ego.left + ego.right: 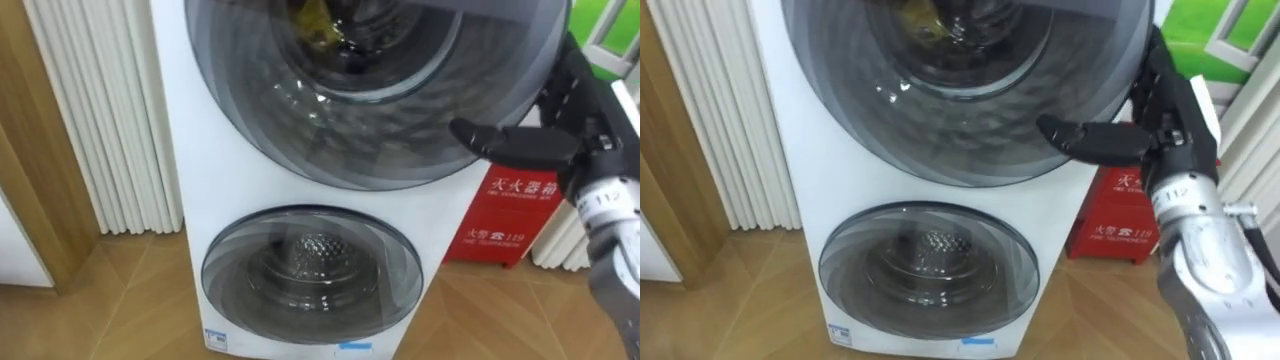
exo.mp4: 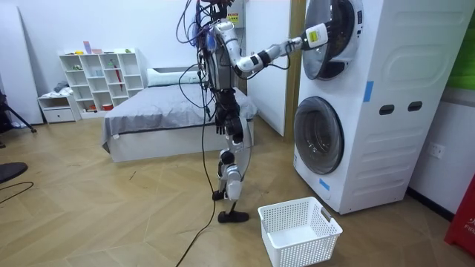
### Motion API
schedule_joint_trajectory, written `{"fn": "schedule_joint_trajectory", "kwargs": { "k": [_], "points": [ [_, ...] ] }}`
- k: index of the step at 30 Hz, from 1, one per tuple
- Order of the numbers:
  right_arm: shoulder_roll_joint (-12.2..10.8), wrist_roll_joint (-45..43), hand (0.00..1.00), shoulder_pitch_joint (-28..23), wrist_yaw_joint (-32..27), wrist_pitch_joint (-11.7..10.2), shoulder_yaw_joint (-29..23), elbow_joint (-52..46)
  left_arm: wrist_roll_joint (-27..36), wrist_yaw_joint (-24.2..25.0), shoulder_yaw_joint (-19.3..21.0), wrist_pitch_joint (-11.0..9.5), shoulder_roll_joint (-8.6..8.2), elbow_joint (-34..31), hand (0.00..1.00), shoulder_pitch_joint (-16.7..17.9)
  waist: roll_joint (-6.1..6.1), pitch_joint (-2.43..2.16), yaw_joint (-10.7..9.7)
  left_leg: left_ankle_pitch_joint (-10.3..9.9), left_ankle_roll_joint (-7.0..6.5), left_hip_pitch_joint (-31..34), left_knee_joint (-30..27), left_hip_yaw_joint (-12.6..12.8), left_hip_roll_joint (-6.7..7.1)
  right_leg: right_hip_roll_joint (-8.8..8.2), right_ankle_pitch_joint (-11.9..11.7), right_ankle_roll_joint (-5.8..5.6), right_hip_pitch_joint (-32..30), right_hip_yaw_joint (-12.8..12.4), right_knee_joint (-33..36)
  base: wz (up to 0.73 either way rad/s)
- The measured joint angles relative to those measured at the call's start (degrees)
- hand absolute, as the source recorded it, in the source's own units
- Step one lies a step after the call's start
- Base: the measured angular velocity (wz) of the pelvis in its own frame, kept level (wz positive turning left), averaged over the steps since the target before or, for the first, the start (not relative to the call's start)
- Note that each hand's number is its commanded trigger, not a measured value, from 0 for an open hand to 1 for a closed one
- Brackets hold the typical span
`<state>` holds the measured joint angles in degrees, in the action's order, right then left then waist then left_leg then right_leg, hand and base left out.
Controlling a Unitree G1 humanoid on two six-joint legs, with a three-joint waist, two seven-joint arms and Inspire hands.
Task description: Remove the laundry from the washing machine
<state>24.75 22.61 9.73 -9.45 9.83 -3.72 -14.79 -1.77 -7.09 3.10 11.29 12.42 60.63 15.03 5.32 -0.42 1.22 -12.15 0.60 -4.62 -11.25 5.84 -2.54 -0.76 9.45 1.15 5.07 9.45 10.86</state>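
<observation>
Robot stance: upright on the wooden floor (image 2: pixel 111 208), facing the stacked washing machine (image 1: pixel 190 150), with its right arm stretched out to the upper unit.
Right hand (image 1: pixel 572 143): at the right rim of the upper door (image 1: pixel 380 130). The thumb lies straight across the door's edge, pointing toward the glass. The fingers (image 1: pixel 568 75) run upward along the rim and look extended rather than curled. The hand is released and grasping nothing; whether the fingertips hook behind the rim cannot be told.
Upper door: large round tinted glass, seen close in the eye views. In the room view it bulges from the machine's front at the height of the robot's hand.
Clothes: a yellowish cloth (image 1: pixel 315 22) shows through the glass, inside the upper drum, near the top of the eye views.
Lower door (image 1: pixel 312 275): round, closed, with the bare metal drum visible behind it.
Laundry basket (image 2: pixel 300 230): white mesh, on the floor in front of the lower unit, just beside the robot's feet.
Red cabinet (image 1: pixel 515 215): on the floor just right of the machine, below the right hand.
White ribbed panel (image 1: pixel 100 110): against the wall left of the machine.
Background: a bed (image 2: pixel 163 119) and a white shelf unit (image 2: pixel 104 78) behind the robot, well apart from the machine.
</observation>
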Motion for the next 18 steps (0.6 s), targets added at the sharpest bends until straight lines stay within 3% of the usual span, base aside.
{"fn": "schedule_joint_trajectory", "kwargs": {
  "k": [2, 11, 18],
  "points": [
    [0.1, -0.4, 0.00, -0.3, 1.6, 0.0, 0.1, -1.1, -0.1, 0.0, 0.0, -0.8, 0.02, 0.1, 0.00, 0.0, -0.38, -0.18, -1.0, 0.0, -0.03, 0.0, 0.1, 0.1, 0.07, -0.08, 0.0, 0.01, -0.1, -0.1, 0.0, -0.03],
    [0.1, -0.7, 0.00, -1.9, 3.8, 1.8, -1.6, -8.3, -0.2, 1.9, 0.8, -2.5, 0.02, 1.9, 0.00, 0.9, -0.42, -0.24, -1.5, 0.0, -0.02, 0.1, 0.6, 1.1, 0.05, 0.11, 0.0, 0.01, -1.1, -1.3, 0.0, -0.06],
    [0.2, 0.7, 0.00, -1.9, 5.9, 1.4, -5.1, -17.1, -0.3, 3.6, 1.4, -4.7, -0.01, 2.2, 0.00, 1.0, 0.85, -0.02, -2.7, 0.0, -0.04, 0.1, 0.5, 1.5, -0.01, 0.15, 0.0, -0.03, -1.2, -1.5, 0.0, -0.03]
  ]
}}
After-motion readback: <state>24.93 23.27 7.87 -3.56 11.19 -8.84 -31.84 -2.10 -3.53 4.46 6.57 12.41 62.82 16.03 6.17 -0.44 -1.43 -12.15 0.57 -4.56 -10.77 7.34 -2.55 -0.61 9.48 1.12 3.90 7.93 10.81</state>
